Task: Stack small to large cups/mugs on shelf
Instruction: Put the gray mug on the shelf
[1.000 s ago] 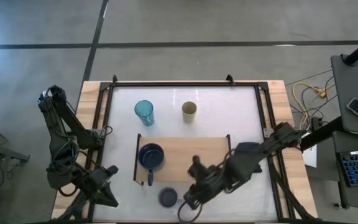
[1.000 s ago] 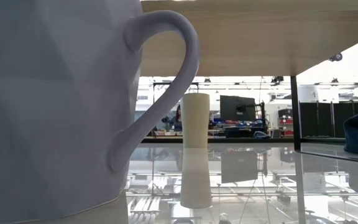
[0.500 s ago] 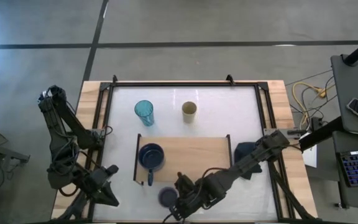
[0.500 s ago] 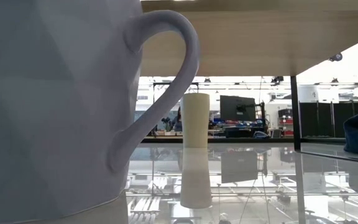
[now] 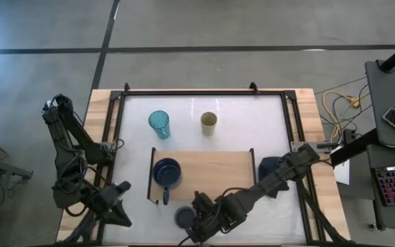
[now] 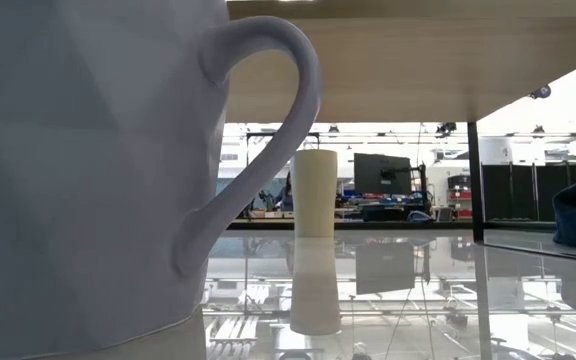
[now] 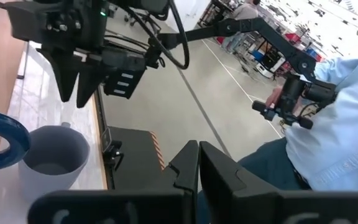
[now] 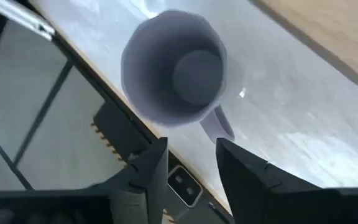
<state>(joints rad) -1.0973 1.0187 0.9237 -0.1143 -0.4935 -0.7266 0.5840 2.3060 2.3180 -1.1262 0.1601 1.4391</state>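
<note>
Near front edge, grey-lavender mug (image 8: 173, 74) (upright)

The grey-lavender mug (image 7: 53, 155) stands on the surface, the right gripper (image 7: 73, 84) poised above it; a person (image 7: 328, 130) sits beyond.

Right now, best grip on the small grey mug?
Take the grey mug by its rim wall from above: it stands upright with its mouth open. The right claw hangs over it, open. Straddle the wall away from the handle, probably.

no readable text, labels, brands or numbers on anything in view
</note>
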